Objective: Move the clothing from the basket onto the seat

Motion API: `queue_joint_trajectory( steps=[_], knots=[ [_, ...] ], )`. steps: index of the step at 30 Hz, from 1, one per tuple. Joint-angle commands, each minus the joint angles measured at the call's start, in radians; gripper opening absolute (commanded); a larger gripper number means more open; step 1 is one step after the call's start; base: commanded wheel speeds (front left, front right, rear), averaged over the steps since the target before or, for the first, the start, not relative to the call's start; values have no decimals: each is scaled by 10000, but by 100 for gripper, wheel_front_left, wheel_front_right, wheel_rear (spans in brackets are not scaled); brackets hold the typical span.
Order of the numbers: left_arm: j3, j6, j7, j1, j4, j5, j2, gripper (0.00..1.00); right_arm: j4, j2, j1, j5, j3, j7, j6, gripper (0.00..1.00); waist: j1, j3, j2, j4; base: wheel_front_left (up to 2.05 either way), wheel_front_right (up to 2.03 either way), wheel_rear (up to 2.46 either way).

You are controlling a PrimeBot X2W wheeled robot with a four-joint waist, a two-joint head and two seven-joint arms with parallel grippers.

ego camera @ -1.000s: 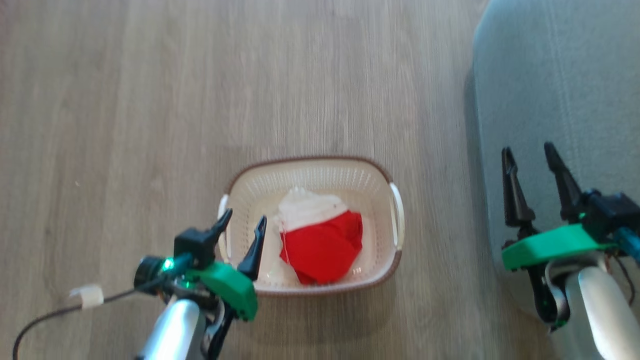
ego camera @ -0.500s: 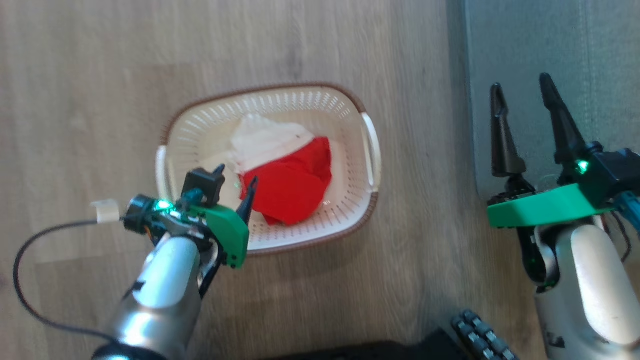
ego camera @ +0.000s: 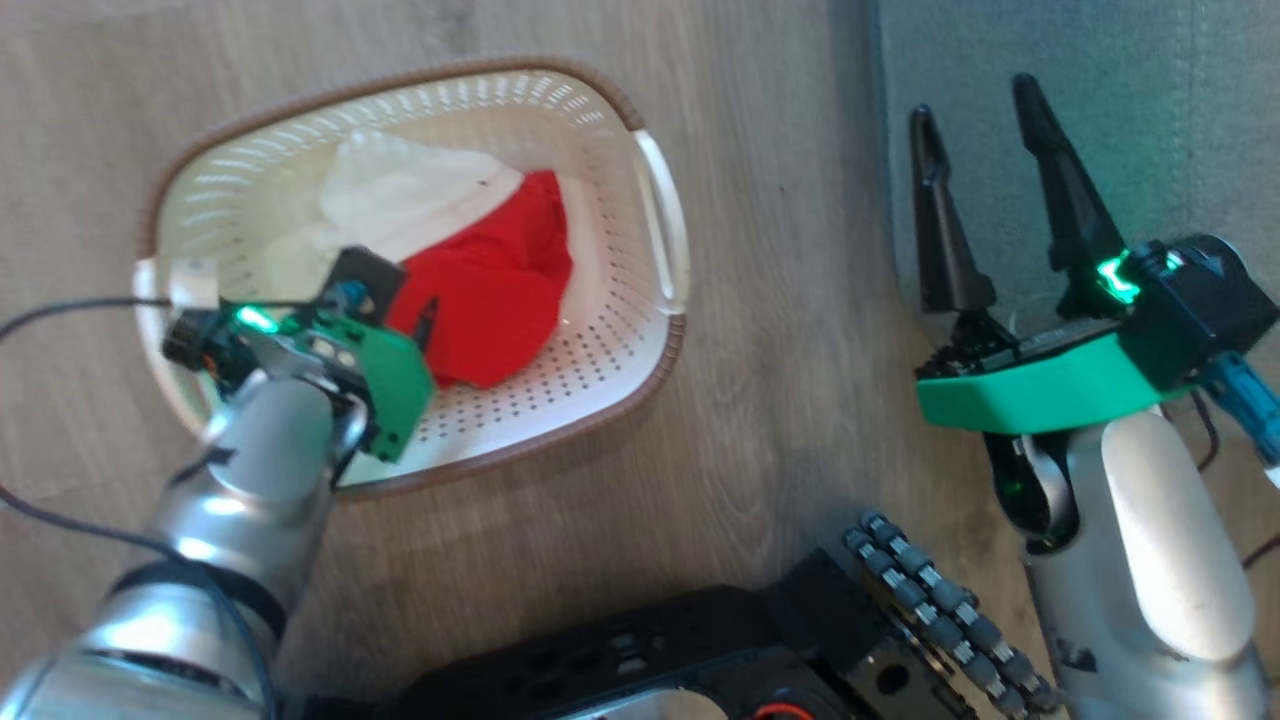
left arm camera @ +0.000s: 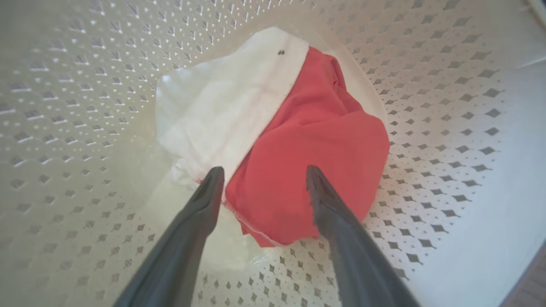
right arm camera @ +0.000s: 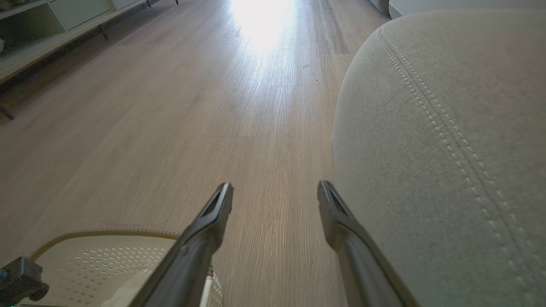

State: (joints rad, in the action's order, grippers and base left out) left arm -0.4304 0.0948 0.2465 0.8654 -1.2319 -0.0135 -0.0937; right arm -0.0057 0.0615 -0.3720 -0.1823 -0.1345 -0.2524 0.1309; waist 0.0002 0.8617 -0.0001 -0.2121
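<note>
Red clothing (left arm camera: 307, 149) heaped in the cream basket (ego camera: 600, 330), our left gripper (left arm camera: 264, 170) inside it just over the clothing, jaws apart, our right gripper (ego camera: 972, 95) by the seat (ego camera: 1150, 100), jaws apart too.

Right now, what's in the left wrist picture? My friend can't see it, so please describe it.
The left claw, open, points into the cream basket, its two dark fingers spread over the near end of a crumpled red and white piece of clothing on the basket's bottom. It is not gripping anything yet.
</note>
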Motion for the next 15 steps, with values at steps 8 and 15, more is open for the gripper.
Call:
queue_joint_trajectory(
  steps=[8,15],
  knots=[
    [-421,103,-549,675,-392,425,-678,100,-769,-110,-157,-1325,-821,-94,-2,100,-2,1066,1,-1091,0,0,0],
    [-893,-27,-1899,983,-537,759,-990,100,-1208,-111,-105,-1404,-1149,-94,-2,100,-2,1237,1,-1474,0,0,0]
  ],
)
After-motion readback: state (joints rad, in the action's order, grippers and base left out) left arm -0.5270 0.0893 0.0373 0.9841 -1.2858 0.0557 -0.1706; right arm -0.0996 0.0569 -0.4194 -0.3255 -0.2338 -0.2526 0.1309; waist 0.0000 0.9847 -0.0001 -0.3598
